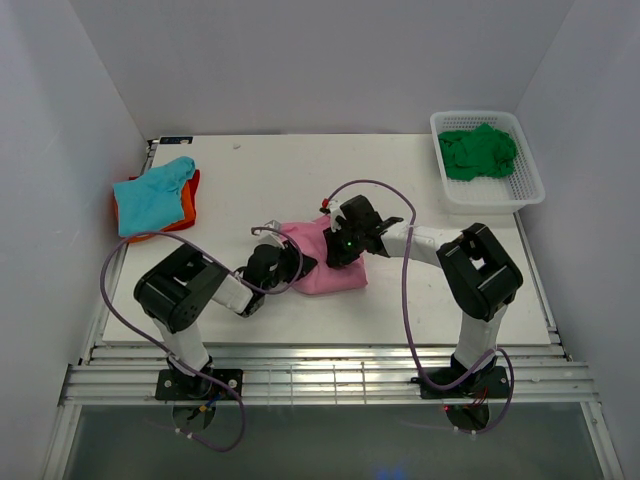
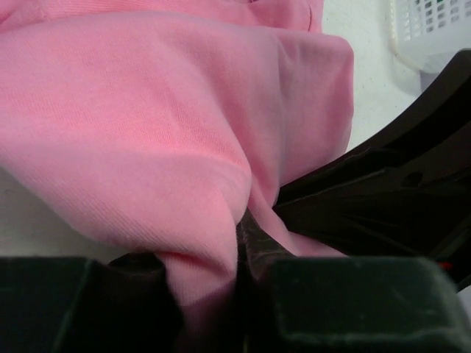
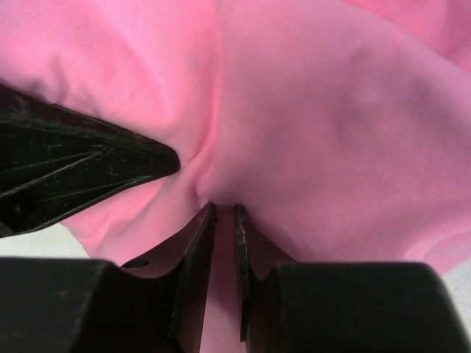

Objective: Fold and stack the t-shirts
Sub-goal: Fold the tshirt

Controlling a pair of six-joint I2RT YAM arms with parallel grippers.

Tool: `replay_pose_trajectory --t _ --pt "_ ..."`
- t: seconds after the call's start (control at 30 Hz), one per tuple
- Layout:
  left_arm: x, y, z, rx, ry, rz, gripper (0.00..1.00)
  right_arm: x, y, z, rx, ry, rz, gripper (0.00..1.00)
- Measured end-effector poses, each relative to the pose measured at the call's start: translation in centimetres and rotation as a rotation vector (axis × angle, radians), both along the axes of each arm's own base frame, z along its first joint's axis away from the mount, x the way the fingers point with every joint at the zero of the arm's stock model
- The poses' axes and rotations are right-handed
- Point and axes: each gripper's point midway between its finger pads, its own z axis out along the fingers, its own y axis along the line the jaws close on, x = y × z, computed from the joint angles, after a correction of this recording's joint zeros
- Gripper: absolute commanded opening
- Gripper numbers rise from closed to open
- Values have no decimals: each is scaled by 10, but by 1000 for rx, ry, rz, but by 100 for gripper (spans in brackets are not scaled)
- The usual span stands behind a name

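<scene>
On the white bench (image 1: 420, 300), near the middle: a big pink t-shirt (image 1: 335, 277), all bunched up. At the far right corner, a white basket (image 1: 490, 206) with a green t-shirt (image 1: 480, 152) inside. By the far left edge, a teal t-shirt (image 1: 150, 195) on top of an orange t-shirt (image 1: 188, 205). Left hand (image 2: 213, 257) and right hand (image 3: 224, 213) both pinched tight on the pink t-shirt.

Two black-and-white arms (image 1: 185, 290) trail looping purple cables (image 1: 405, 300) from their bases.
</scene>
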Motion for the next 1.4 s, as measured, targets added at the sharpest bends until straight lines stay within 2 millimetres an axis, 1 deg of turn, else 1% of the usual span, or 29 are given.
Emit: replay_pose_trajectory --t 0.07,0.13,0.27,0.4,0.47,0.53,0.57,0.67,0.73,0.77,0.8,0.9,1.03,1.17,1.33,1.4 --pt "2 -2 -1 1 -4 -6 1 0 0 1 1 -2 0 23" --pt "3 -4 0 2 -7 -11 0 0 0 2 2 -5 0 26" --pt "3 -2 1 34 -5 0 0 0 1 4 6 -8 2 47" --pt "8 10 5 162 16 37 0 -2 -1 14 7 -29 5 56" --pt "11 23 8 255 28 75 0 -2 -2 25 9 -53 4 58" --pt "16 38 16 348 31 115 0 0 -5 40 16 -89 -2 59" --pt "19 46 23 395 27 133 0 1 -6 48 19 -106 -6 59" --pt "31 61 40 464 21 165 0 2 -11 71 29 -155 -21 60" --pt "40 67 51 508 13 176 0 2 -15 83 34 -184 -30 60" --pt "45 70 56 527 8 181 0 2 -16 89 38 -198 -34 63" --pt "48 72 60 544 4 182 0 2 -18 96 41 -211 -38 63" --pt "56 76 68 591 -1 169 0 1 -24 108 41 -246 -47 63" --pt "65 79 70 642 13 142 0 -2 -33 111 26 -260 -59 63" --pt "70 85 73 669 31 121 0 -5 -38 103 3 -252 -66 63" --pt "79 91 87 658 37 106 0 -8 -43 95 -19 -239 -71 63" --pt "80 91 88 638 42 96 0 -8 -44 95 -21 -238 -72 63"
